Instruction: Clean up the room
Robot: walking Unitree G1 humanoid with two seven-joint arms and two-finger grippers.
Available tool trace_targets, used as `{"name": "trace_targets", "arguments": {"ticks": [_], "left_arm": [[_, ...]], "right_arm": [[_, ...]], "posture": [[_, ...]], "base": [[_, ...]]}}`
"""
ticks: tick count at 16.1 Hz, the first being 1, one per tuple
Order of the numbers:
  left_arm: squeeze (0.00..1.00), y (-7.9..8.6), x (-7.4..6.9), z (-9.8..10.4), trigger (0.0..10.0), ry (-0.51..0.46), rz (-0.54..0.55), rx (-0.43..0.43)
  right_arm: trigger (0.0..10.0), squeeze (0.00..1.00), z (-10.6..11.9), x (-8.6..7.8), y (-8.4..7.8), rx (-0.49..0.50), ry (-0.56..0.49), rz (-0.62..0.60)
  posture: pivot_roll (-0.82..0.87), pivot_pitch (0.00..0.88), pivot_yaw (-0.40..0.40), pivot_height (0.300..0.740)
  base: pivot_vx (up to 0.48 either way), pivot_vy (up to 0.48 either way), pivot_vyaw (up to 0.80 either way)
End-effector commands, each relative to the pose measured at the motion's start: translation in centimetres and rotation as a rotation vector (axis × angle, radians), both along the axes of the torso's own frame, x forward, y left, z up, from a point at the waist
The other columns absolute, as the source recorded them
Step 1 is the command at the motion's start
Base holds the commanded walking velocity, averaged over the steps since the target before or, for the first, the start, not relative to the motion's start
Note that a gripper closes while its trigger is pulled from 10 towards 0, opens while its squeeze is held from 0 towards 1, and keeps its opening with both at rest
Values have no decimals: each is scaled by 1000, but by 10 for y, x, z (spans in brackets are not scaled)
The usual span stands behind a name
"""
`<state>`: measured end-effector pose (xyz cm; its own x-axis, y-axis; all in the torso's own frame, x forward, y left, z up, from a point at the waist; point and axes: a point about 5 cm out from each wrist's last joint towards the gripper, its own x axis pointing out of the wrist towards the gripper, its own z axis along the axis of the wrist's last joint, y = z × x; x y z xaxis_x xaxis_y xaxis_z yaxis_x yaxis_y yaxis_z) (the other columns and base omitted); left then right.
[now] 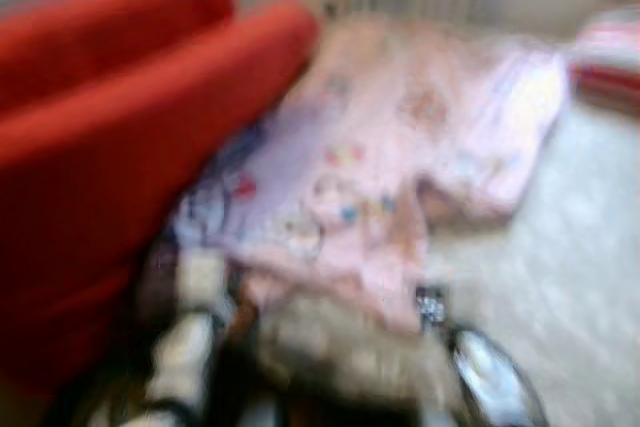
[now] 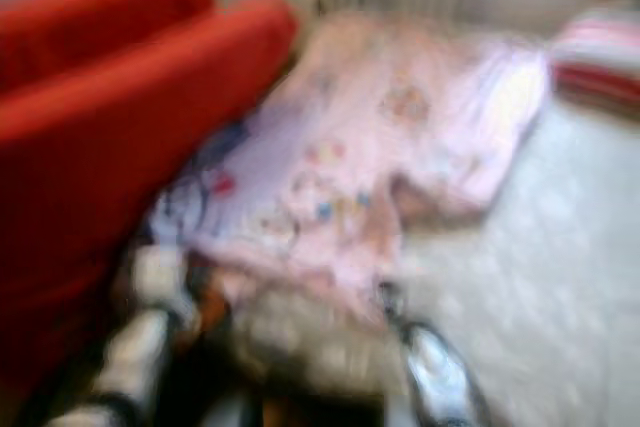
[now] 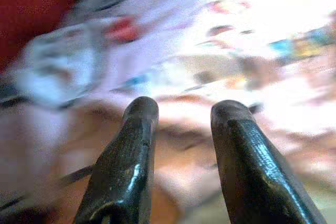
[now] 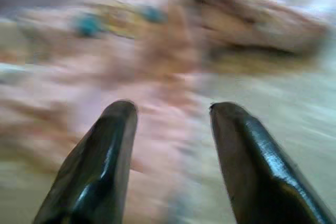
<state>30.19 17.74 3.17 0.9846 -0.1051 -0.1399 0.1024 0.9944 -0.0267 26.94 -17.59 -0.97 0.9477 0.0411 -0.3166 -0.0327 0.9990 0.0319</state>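
Blur: all four shots are smeared, so small details are mostly gone.

Blanket: a pink blanket (image 1: 400,147) with little coloured cartoon prints lies rumpled across the middle of the head view, running from the upper centre down to the lower centre. Its near edge hangs over the pale bed surface (image 1: 580,247), which takes up the right side of the frame.

Red thing: a big red cushion or sofa piece (image 1: 110,127) covers the whole left side and upper left, with its right edge lying over the blanket's left part.

Striped bundle: in the far upper right corner there's something folded, red and white (image 1: 610,57), sitting on the bed well apart from the blanket's main heap. Can't say what it is.

Left gripper: in the left wrist view the left gripper (image 3: 181,116) has its two black fingers (image 3: 136,135) apart with nothing between them, pointing at the blanket's printed fabric close in front. Touching or not, can't tell.

Right gripper: the right gripper (image 4: 170,111) is the same deal, fingers (image 4: 241,140) spread and holding nothing, aimed at the blanket's pink edge where it meets the pale surface.

Arms: both silver arms poke in at the bottom of the head view, the left arm (image 1: 185,347) at lower left and the right arm (image 1: 490,372) at lower right, just below the blanket's near edge.
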Motion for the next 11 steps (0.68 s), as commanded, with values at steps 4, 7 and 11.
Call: {"name": "trace_targets", "arguments": {"ticks": [4,7,11], "left_arm": [[0,22,-11,-11,10000,57,54,26],[0,18,-12,-9,10000,39,26,22],[0,8,-6,3,10000,-23,-27,14]], "right_arm": [[10000,0,0,6,22,18,35,44],[10000,0,0,10,22,30,69,34],[10000,1000,7,23,31,47,97,52]], "posture": [[128,100,15,636],[144,147,20,636],[183,235,29,636]], "base": [[187,0,0],[0,0,0],[0,0,0]]}}
